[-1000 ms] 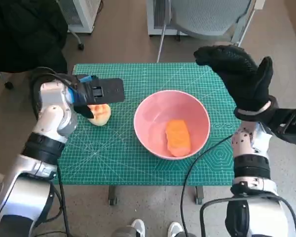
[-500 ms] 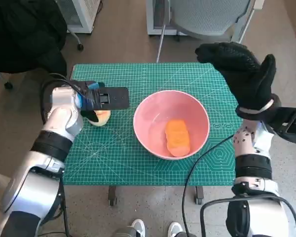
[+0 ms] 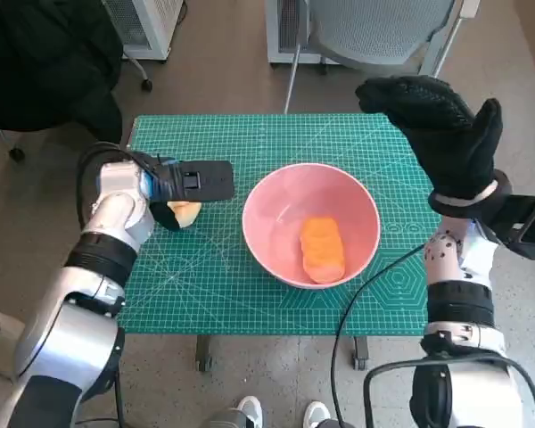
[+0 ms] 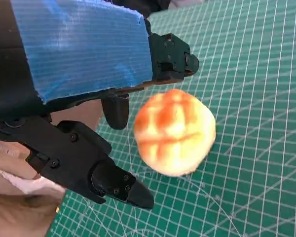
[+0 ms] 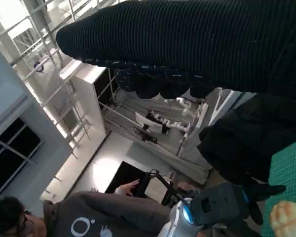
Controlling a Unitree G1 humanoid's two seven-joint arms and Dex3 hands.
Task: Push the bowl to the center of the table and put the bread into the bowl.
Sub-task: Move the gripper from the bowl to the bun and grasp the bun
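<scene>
Where the head view looks steeply down on the green cutting mat [image 3: 250, 285] covering the small table, the left hand [image 3: 183, 183] hovers over a round bread roll [image 3: 185, 212] near the mat's left side. How far its fingers are spread cannot be told from here. Just beside it to the right, near the middle of the mat, stands a pink bowl [image 3: 276, 254], and an orange oblong piece of bread [image 3: 322, 249] lies inside the bowl. The right hand [image 3: 441, 134], in its black knitted glove, is raised above the mat's far right corner, fingers apart and holding nothing.

In the left wrist view, the blue-taped left hand [image 4: 84, 89] sits close over the bread roll [image 4: 175, 131], which rests on the mat [image 4: 256, 98]. Its black fingers [image 4: 116, 111] are apart on either side of the roll, not closed on it; whether any touches the roll cannot be told.

In the right wrist view, the glove [image 5: 197, 47] forms a dark band, fingers slightly curled and empty. A person [image 5: 89, 217] in a grey top sits behind, and the roll [image 5: 286, 217] shows at the edge.
</scene>
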